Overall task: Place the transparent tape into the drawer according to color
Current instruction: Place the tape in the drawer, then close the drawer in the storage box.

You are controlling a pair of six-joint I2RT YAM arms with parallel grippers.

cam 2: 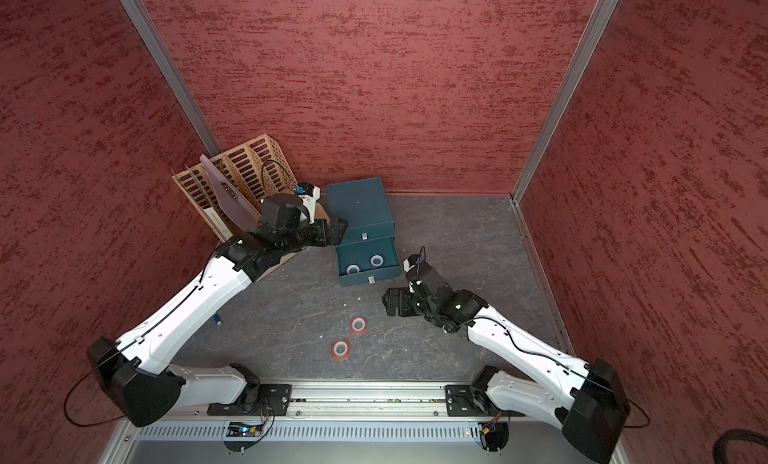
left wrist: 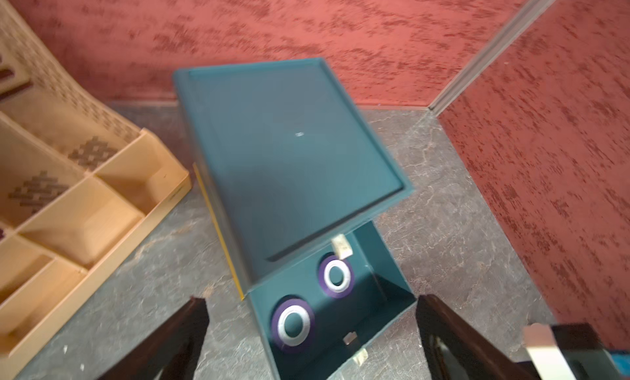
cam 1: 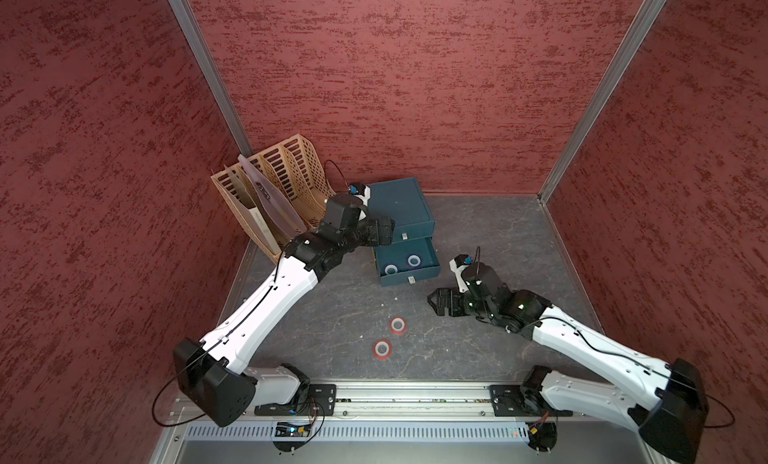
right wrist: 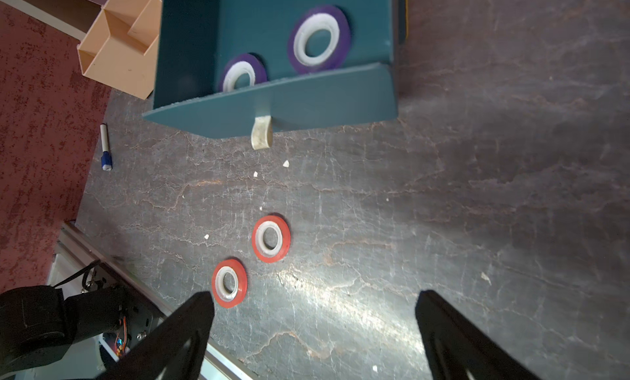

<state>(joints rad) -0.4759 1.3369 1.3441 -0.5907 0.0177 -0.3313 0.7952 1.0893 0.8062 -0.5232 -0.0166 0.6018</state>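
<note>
Watching both pincers: left pincer (left wrist: 312, 300) gapes wide, empty, above the drawer (cam 1: 432, 270) | right pincer (right wrist: 314, 293) equally wide, empty, near red rolls (cam 1: 398, 325) lying flat on the table (cam 1: 332, 316) | purple rolls (cam 1: 391, 269) sit in the open drawer | risk: you drop red among purple, or the flat rolls skid from your grip.

No text, label, brand, number or sign can be read anywhere. The beige file rack (cam 1: 286, 179) in the desk's (cam 1: 478, 249) far left corner carries faint grey marks on its front panel, too small to make out.
</note>
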